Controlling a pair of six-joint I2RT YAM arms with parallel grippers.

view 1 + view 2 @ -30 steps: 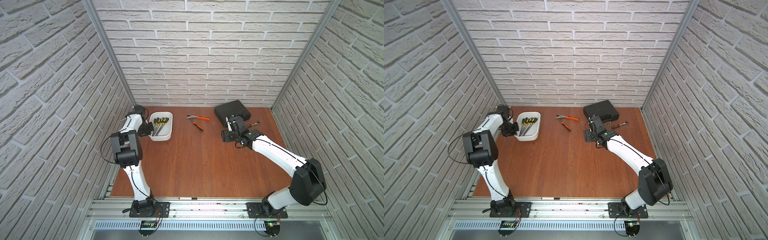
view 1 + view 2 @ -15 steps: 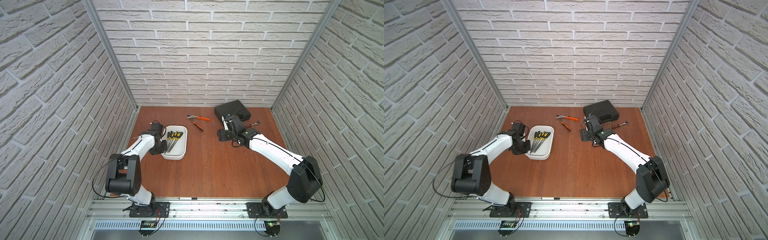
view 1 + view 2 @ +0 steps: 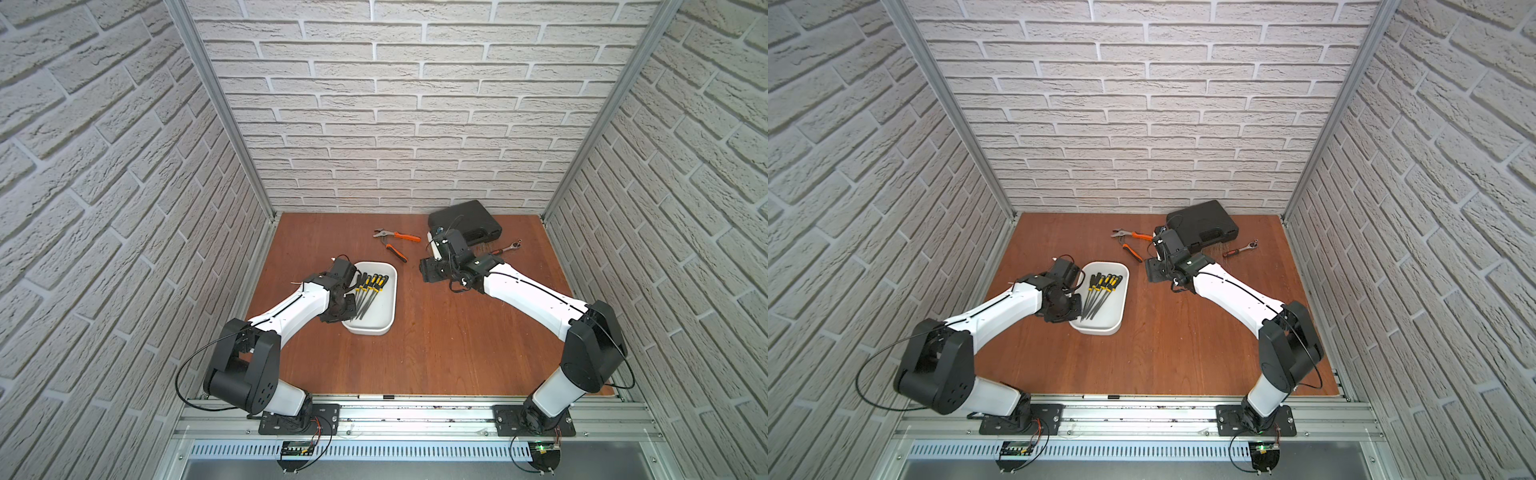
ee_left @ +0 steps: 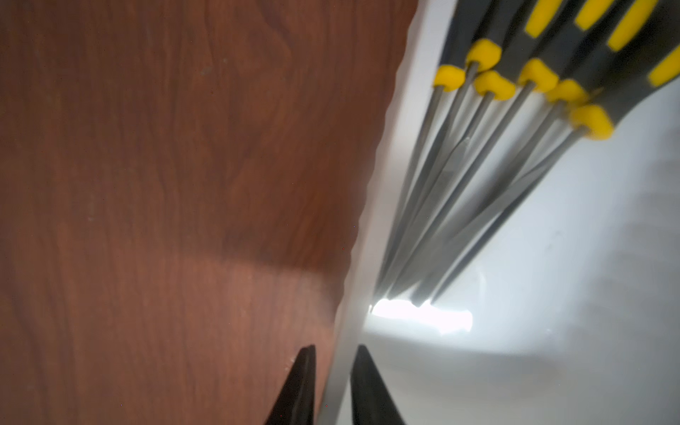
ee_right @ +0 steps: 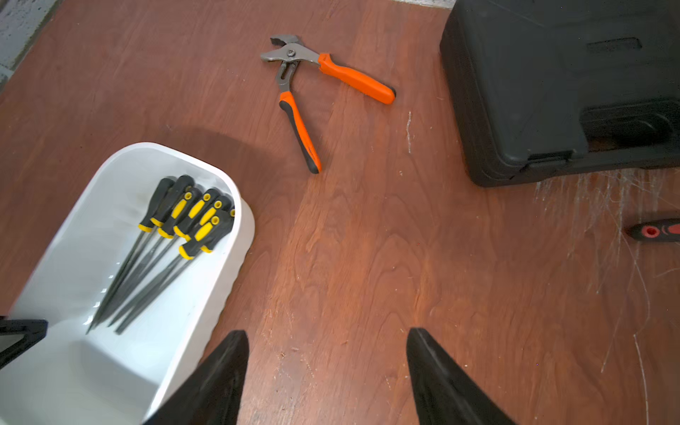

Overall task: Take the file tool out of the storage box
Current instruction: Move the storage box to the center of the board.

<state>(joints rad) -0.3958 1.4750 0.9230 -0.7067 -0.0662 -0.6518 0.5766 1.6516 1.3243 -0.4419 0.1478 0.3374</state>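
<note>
The white storage box (image 3: 390, 309) (image 3: 1122, 301) lies left of the table's middle in both top views. Several file tools (image 3: 368, 291) (image 3: 1099, 291) with black-and-yellow handles lie inside it, bunched along its left side. My left gripper (image 3: 347, 311) (image 4: 333, 353) straddles the box's left wall (image 4: 368, 228), one finger outside and one inside. Its jaws stand slightly open, with a thin gap between the outer finger and the wall. The files (image 4: 460, 176) lie just beyond its fingertips. My right gripper (image 3: 428, 272) (image 5: 327, 338) hovers open over bare wood right of the box (image 5: 235, 265), holding nothing.
Orange-handled pliers (image 3: 395, 243) (image 5: 301, 92) lie open behind the box. A black tool case (image 3: 465, 224) (image 5: 552, 92) stands at the back right. A ratchet wrench (image 3: 505, 248) (image 5: 655, 231) lies in front of it. Brick walls close the table on three sides.
The left arm has pulled the storage box from the back left corner forward and toward the middle, and its jaws have now parted slightly. The right gripper has shifted a little to the left.
</note>
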